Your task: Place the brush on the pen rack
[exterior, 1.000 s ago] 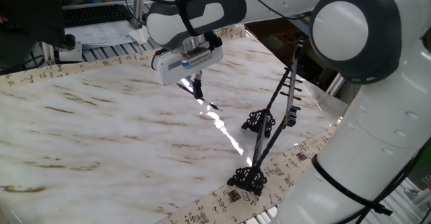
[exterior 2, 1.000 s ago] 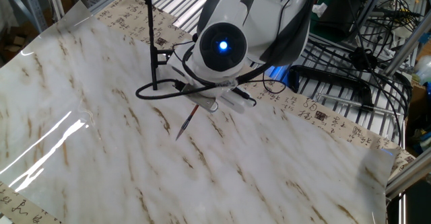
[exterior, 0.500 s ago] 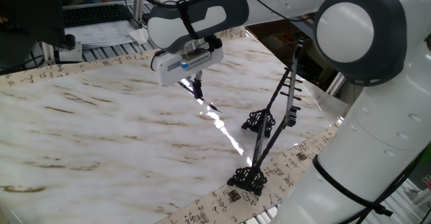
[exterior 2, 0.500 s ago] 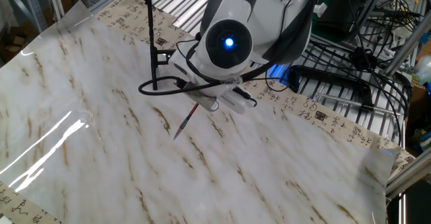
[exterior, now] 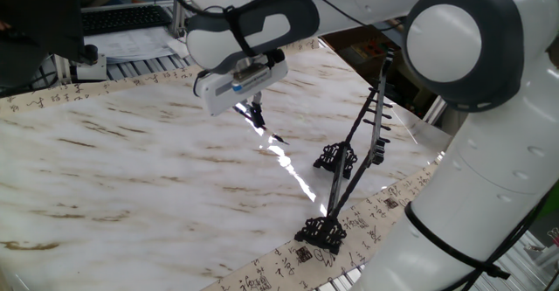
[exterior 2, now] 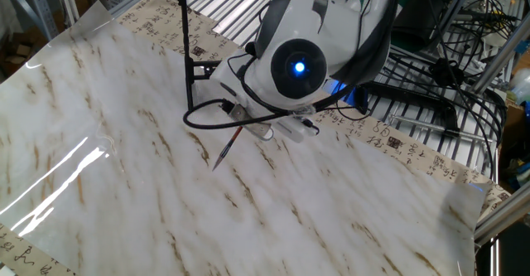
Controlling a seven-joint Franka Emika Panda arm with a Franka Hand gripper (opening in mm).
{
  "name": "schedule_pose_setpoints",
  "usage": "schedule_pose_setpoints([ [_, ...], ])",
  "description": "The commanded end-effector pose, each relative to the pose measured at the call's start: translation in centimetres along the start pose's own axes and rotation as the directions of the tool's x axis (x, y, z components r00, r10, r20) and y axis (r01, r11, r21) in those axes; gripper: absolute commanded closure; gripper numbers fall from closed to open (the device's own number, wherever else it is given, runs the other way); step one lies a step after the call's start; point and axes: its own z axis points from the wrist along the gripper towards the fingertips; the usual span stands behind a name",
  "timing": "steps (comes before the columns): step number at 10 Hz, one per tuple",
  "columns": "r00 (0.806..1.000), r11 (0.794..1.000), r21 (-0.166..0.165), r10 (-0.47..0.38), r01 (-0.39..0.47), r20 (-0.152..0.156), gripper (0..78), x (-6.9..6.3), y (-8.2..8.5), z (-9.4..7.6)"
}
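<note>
Gripping the brush (exterior 2: 225,150) above the marble tabletop (exterior: 131,177)
Gripper (exterior: 256,114) fingers pinch the middle of its shaft (thin, slippery); tilt could slip it before reaching the pen rack (exterior: 349,164), well apart.

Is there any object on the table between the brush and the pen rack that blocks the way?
Nothing visible stands in the way. The brush hangs tilted under the gripper, and only bare marbled tabletop lies between it and the pen rack. The jaws grip the brush.
</note>
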Motion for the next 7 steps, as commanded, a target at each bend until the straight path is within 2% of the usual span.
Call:
schedule_pose_setpoints([
  [1,1.0,0.999,0.04,-0.024,0.024,-0.003,76.4,0.9,0.2,0.5],
  [3,0.999,0.998,0.056,-0.034,0.035,-0.013,76.4,1.8,0.1,0.8],
  [7,0.999,0.997,0.067,-0.035,0.038,-0.035,76.4,4.0,-0.2,1.2],
])
